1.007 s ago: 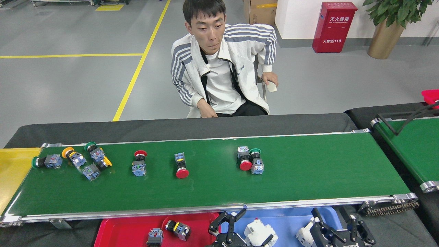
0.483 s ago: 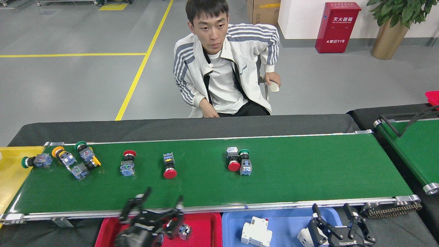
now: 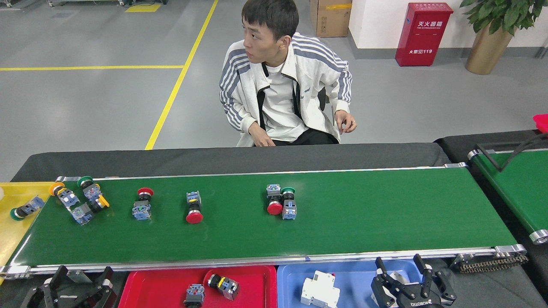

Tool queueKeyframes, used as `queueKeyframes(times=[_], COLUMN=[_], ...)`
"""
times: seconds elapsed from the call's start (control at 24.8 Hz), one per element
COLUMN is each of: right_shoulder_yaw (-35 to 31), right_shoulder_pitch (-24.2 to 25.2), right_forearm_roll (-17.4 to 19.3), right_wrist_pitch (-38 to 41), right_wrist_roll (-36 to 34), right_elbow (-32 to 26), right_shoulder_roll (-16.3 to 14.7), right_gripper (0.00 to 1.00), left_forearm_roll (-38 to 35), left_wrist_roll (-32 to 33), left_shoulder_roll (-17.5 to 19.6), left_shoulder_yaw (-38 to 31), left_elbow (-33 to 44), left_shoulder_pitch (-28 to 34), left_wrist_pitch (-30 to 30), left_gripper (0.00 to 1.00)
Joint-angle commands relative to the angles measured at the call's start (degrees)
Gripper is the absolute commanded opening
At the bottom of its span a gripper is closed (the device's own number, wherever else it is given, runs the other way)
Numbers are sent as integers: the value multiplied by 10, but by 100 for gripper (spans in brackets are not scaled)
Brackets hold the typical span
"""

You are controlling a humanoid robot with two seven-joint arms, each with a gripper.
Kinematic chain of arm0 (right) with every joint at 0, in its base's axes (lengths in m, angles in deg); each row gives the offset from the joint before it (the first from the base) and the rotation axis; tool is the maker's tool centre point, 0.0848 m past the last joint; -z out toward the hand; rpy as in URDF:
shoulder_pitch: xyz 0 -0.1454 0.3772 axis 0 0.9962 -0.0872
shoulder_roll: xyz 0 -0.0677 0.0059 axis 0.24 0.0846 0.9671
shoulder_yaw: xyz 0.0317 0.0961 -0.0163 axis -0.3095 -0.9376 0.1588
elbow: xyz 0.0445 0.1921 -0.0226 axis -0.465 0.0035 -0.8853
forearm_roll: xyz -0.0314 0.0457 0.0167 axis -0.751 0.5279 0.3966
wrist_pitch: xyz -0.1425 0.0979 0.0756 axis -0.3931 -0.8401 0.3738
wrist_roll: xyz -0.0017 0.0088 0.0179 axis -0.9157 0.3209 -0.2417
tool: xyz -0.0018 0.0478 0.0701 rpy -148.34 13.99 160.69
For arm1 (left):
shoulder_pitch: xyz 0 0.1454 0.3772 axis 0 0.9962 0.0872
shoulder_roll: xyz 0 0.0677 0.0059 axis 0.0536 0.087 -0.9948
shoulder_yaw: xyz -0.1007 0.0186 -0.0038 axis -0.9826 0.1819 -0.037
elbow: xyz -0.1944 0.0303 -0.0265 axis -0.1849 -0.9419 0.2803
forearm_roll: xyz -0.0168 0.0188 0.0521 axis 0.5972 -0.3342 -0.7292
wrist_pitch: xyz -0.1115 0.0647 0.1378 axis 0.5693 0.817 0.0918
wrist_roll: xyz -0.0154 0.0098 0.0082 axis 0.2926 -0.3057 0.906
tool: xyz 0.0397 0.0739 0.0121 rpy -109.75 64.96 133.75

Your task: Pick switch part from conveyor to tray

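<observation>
Several switch parts lie on the long dark-green conveyor [image 3: 364, 214]: a red-capped one [image 3: 194, 208] left of centre, another red-capped one [image 3: 141, 204] further left, a red and green pair [image 3: 281, 202] near the middle, and a cluster [image 3: 80, 199] at the far left. The red tray [image 3: 257, 284] below the belt holds two switch parts [image 3: 222, 285]. My left gripper [image 3: 76, 278] stands open at the bottom left, empty, left of the red tray. Open and empty too, my right gripper [image 3: 402, 267] hangs over the blue tray [image 3: 355, 278].
A yellow bin [image 3: 13, 231] at the belt's left end holds a green-capped switch part [image 3: 26, 208]. A white breaker block [image 3: 320, 291] lies in the blue tray. A person [image 3: 282, 85] sits behind the belt. A second green belt [image 3: 518, 184] is at right.
The parts have ridden leftward on the belt; the leftmost green-capped one has dropped into the yellow bin. My left gripper swung from the tray area to the bottom left corner.
</observation>
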Motion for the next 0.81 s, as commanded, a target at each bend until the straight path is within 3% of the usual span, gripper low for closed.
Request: queueKeyframes(times=[0.0,0.12,0.36,0.56,0.77], right_shoulder_yaw=[7,8,12,13,13], right_shoulder_pitch=[-3,-6,-12,-13,-16], right_forearm_roll=[0,0,-3,-3,-3], right_wrist_pitch=[3,3,3,3,5], right_wrist_roll=[0,0,0,0,0], right_elbow=[-9,-9,-9,-9,-9], right_shoulder_roll=[-3,-2,-7,-4,-5], right_gripper=[91,91,91,91,92], left_forearm_roll=[-2,-9,-52,-56,-56], left_wrist_roll=[-2,0,0,-1,-9], left_shoulder_roll=[15,40,43,52,88], left_shoulder_yaw=[20,59,69,74,121], left_elbow=[-22,-94,-215,-280,-392], left_shoulder_pitch=[-33,-108,-203,-253,-315], left_wrist_pitch=[2,9,49,81,170], left_gripper=[100,100,100,100,100])
